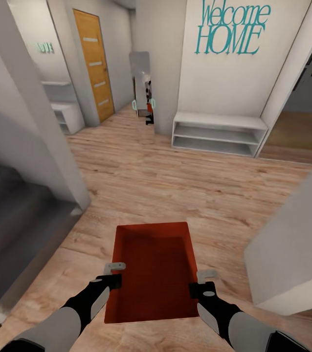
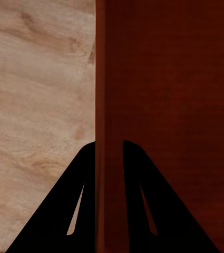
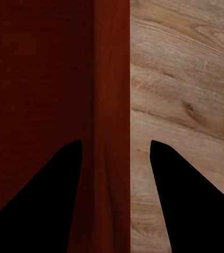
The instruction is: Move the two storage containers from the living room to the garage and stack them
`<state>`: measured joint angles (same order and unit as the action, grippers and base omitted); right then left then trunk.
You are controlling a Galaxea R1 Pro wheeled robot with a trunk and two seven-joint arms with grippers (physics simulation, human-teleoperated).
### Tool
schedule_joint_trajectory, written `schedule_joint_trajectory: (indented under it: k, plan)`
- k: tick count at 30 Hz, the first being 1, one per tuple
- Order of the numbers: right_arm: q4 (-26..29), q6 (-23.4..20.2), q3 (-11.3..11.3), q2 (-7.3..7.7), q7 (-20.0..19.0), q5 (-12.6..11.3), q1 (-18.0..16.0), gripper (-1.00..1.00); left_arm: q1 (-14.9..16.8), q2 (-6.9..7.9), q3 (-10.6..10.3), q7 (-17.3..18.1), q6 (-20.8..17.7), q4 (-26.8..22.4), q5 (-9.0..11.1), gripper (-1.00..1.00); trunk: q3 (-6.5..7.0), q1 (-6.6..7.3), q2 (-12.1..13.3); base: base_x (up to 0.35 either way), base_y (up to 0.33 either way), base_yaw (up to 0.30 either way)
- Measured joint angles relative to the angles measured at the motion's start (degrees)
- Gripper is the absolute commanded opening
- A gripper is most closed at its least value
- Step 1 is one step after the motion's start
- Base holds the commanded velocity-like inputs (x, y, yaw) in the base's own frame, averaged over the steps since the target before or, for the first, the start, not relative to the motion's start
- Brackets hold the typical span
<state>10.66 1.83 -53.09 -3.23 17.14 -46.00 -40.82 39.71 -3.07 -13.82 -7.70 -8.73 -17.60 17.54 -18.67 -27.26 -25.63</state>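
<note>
One orange-red container (image 1: 155, 271) rides between both arms over the hallway's wood floor (image 1: 185, 186). Left gripper (image 1: 115, 274) and right gripper (image 1: 202, 282) each straddle and pinch a side wall. Garage, second container and stacking remain ahead, by my judgement.

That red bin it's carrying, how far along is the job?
Early on. One bin is lifted, the left pincer and right pincer each clamped on a side wall. It is over a wood floor in a hallway, so reaching the garage and stacking both bins remain.
</note>
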Motion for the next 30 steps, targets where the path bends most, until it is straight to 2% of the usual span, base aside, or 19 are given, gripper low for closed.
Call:
schedule_joint_trajectory:
  k: [30]
  plan:
    - [-0.1, 0.0, 0.0, -0.07, 0.0, 0.0, 0.0, -1.00, 0.0, 0.05, 0.0, 0.1, 0.0, 0.0, 0.0, -1.00, 0.00, 0.00, 0.0, 0.323, 0.000, 0.000]
